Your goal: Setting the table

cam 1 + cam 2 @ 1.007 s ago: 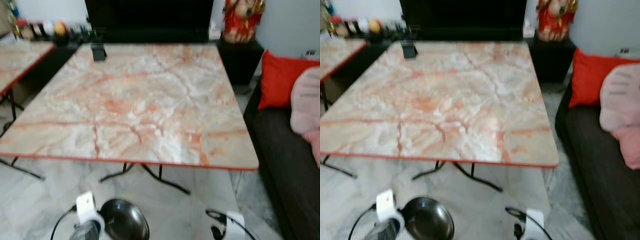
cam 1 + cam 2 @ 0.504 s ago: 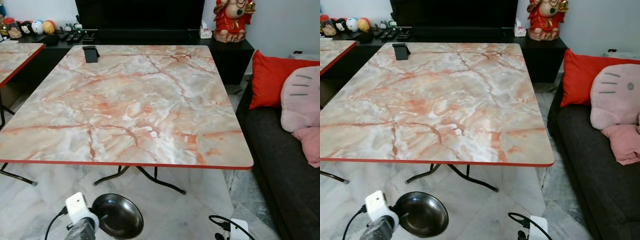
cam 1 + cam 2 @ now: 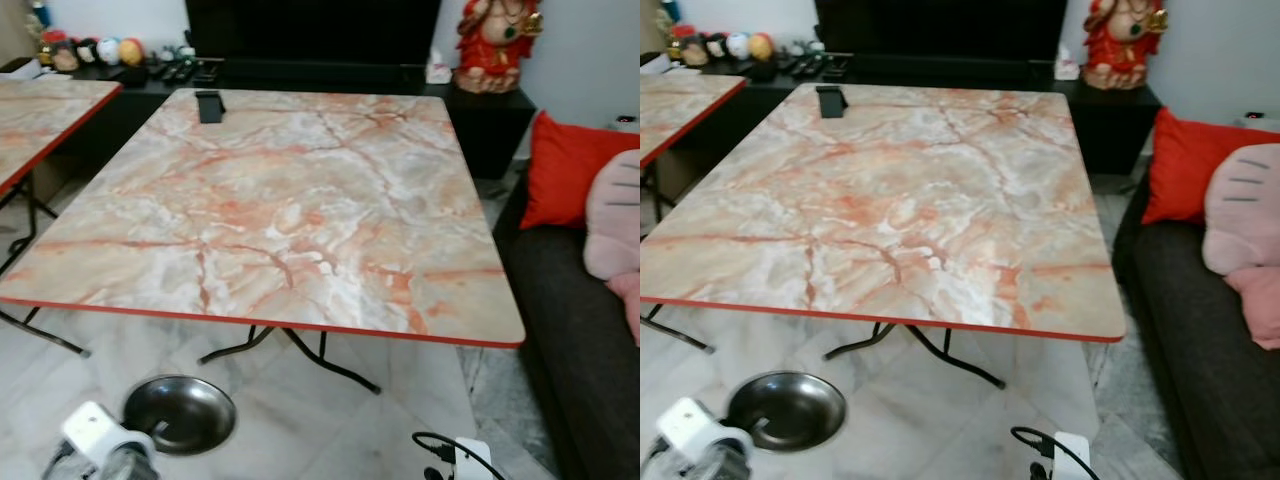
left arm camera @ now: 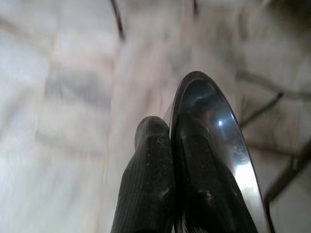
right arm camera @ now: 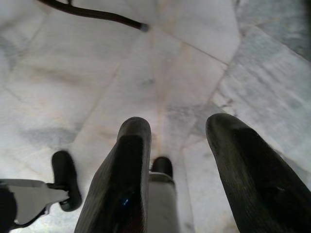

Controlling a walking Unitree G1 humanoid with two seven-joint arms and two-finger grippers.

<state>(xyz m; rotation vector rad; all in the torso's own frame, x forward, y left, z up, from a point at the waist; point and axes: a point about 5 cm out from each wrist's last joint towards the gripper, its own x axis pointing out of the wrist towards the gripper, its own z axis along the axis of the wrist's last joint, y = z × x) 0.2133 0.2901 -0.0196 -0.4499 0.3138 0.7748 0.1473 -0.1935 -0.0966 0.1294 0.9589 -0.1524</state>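
The left wrist view is blurred; the metal bowl (image 4: 218, 145) runs off the edge, its rim between the two fingers of the left pincer (image 4: 172, 160).

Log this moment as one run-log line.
left tool: shut on metal bowl, held low before table | right tool: open, idle over floor | table: phone stand only

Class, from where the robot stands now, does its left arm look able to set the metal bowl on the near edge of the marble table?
Probably yes. The left claw is shut on the metal bowl, held low just short of the marble table, whose near edge is bare; the arm must first lift it above the red rim.
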